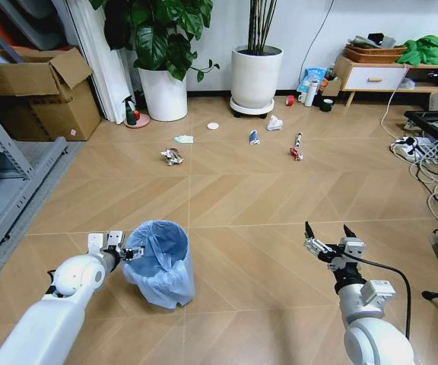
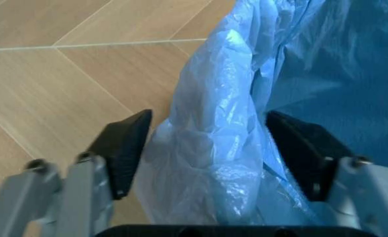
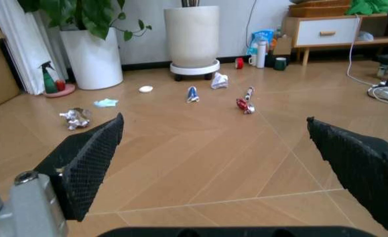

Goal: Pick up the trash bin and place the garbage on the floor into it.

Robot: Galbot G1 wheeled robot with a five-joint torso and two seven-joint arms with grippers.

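Herringbone wooden floor (image 1: 242, 228) spreads out under both arms. Nearest, the left gripper (image 2: 211, 148) straddles the rim of the trash bin (image 1: 158, 262), one pad outside and one inside the blue liner, not visibly pressed shut on it. To its right, well apart, the right gripper (image 1: 327, 230) hovers over bare planks with its fingers spread wide and empty. Far ahead of both lies the garbage (image 1: 172, 156): a crumpled wad, tissues, a white lid and wrappers, scattered before two white plant pots (image 1: 255, 76).

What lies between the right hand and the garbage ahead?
Bare floor. In the right wrist view, nothing lies between the open right hand and the garbage.
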